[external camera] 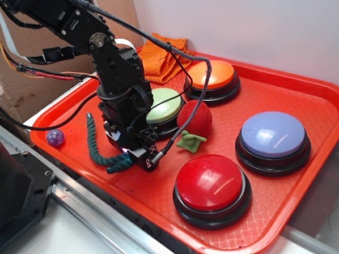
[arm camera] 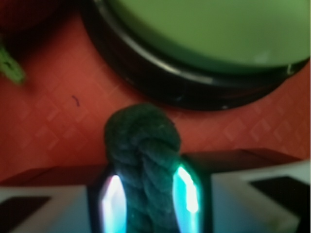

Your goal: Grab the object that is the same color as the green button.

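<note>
The object, a dark green twisted rope piece (external camera: 97,150), lies curved on the red tray (external camera: 159,196) left of the pale green button (external camera: 164,105). My gripper (external camera: 135,154) is down on the tray over the rope's right end. In the wrist view the rope (arm camera: 143,141) runs up between my two lit pads (arm camera: 186,190), which press against its sides; my gripper (arm camera: 148,191) is shut on it. The green button (arm camera: 214,29) sits just beyond the rope's tip, on its black base.
A red plush strawberry (external camera: 195,117) with green leaves (external camera: 190,141) rests beside the green button. Orange (external camera: 211,74), lavender-blue (external camera: 273,135) and red (external camera: 209,182) buttons stand on the tray. An orange cloth (external camera: 159,55) lies at the back, a purple ball (external camera: 55,138) at the left edge.
</note>
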Robot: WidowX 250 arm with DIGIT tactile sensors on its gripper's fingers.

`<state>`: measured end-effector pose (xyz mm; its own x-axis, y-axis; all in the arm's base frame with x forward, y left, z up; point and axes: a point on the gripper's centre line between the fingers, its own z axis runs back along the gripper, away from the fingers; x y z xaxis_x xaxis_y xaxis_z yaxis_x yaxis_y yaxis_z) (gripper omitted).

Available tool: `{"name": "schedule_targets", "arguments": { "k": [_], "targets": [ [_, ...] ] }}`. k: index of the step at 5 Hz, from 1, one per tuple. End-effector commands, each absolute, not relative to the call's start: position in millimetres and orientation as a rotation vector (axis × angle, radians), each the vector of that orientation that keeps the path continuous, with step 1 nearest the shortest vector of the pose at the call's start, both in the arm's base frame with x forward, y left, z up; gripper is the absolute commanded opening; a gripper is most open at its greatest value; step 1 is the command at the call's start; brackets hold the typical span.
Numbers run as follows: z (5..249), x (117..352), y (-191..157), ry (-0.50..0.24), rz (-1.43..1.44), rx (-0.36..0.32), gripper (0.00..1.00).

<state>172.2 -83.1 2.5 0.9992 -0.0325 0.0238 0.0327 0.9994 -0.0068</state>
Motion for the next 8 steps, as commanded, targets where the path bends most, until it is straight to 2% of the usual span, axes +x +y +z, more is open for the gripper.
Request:
{"name": "schedule_targets", "arguments": {
  "k": [1,2,3,4,6,8],
  "targets": [
    [24,167,-82,-0.045,0.019,0.046,0.00],
    [39,173,-77,-0.059,0.049,0.061,0.00],
    [74,171,-68,-0.044,0.098,0.054,0.00],
    [114,179,-51,-0.039,0.126,0.009,0.00],
    [173,194,-24,-0.072,0.198,-0.015,0.00],
    [206,205,-13,-0.125,0.204,-0.020,0.00]
  ]
}}
